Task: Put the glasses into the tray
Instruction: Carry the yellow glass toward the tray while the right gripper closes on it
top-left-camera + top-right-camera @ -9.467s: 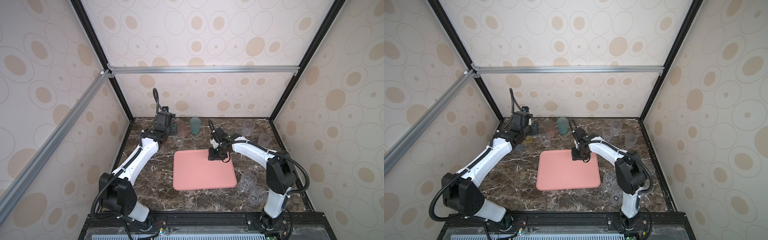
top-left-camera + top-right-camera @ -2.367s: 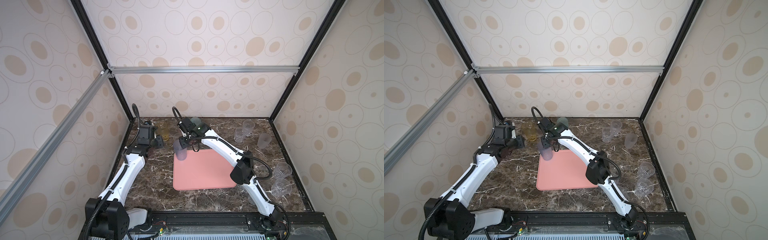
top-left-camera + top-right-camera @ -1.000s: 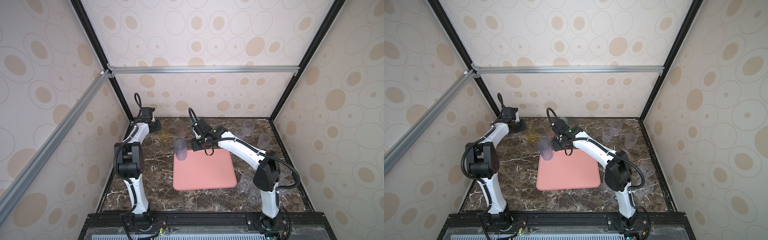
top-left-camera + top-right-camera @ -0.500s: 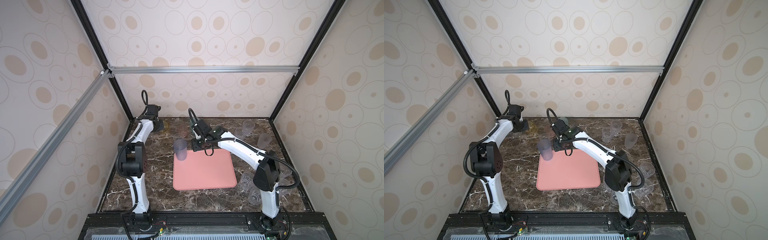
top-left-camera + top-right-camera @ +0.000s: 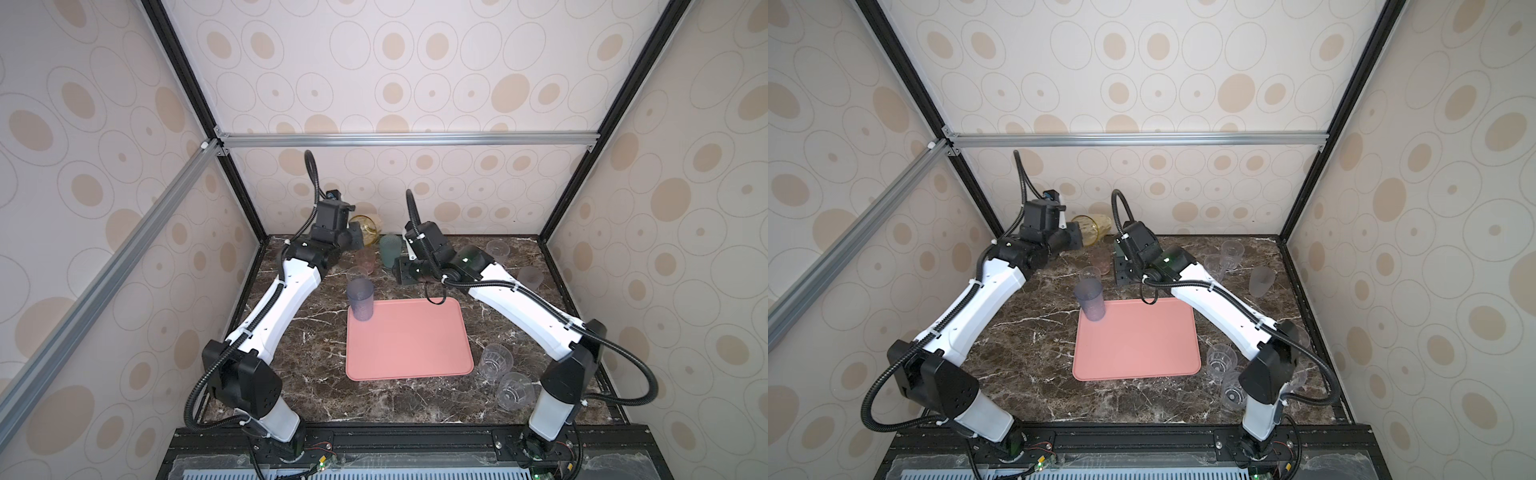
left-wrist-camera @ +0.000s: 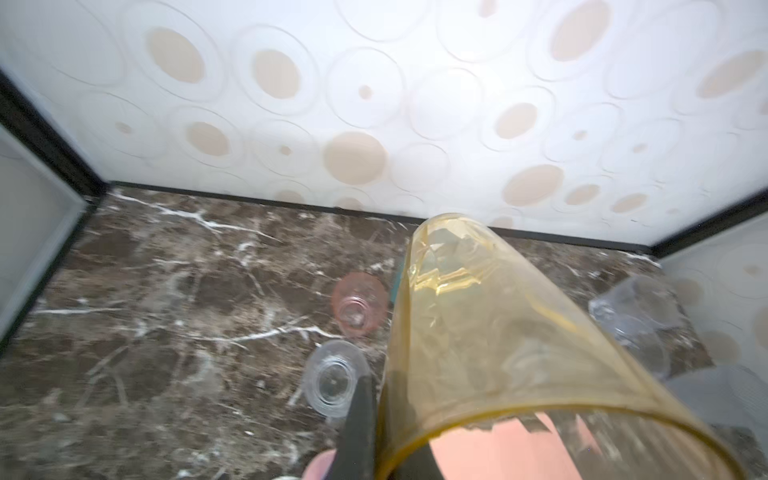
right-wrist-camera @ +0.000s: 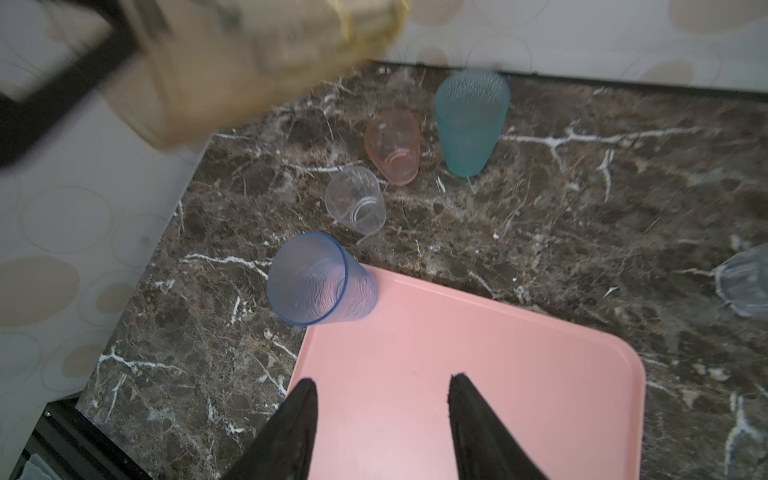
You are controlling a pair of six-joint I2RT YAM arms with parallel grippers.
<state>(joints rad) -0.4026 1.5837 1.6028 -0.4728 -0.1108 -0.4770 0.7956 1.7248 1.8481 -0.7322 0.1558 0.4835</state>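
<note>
Amber-yellow tumbler [image 5: 363, 226] hangs tilted above the far left of the marble tabletop [image 5: 316, 332], clamped at its rim by the left gripper [image 5: 354, 234]. A grey-blue tumbler [image 5: 360, 299] stands in the far left corner of the salmon-pink tray [image 5: 409, 345]. The pink tumbler [image 5: 365, 259] and teal tumbler [image 5: 390, 249] stand behind it. The right gripper [image 7: 382, 378] hovers near the tray's far edge, jaws apart and empty.

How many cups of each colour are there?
Amber-yellow glass: 1
Teal glass: 1
Pink glass: 1
Grey-blue glass: 1
Clear glasses: 6 in plain sight; the right arm may hide more
Total: 10 seen for certain
</note>
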